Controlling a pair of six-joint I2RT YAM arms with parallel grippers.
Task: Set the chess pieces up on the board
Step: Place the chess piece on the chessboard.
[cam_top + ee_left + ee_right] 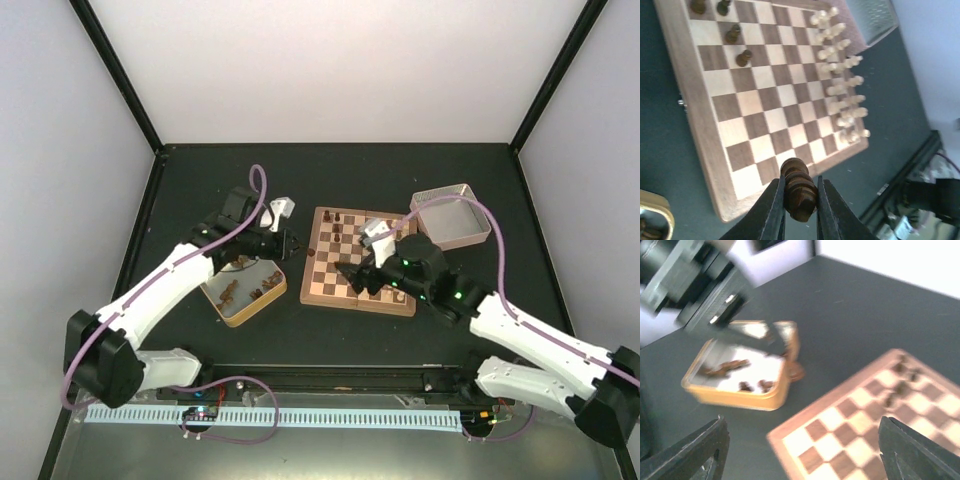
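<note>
Your left tool (800,202) clamps a dark chess piece (799,190) at bottom centre, just off the board (765,120), likely bound for those at upper left. Your right tool (800,450) hangs open, empty.

A shallow, rectangular gold metal tin (262,306) lies open on my left side; in my right wrist view it shows clearly enough, with dark pieces inside. It rests on a dark matte tabletop (340,180) that spreads out on every side of it. Well to the right of the gold tin, and farther back, I see an open rectangular silver-pink metal tin (462,238), set at a slant. Also to the right of the gold tin, well apart from it, small pale cream wooden chessmen (840,75) stand in two close rows. Behind the gold tin rises a plain white back wall (340,70), edged by black frame posts (115,70). Nearer to me than the gold tin, a white slotted rail (330,418) runs along the table's edge.
</note>
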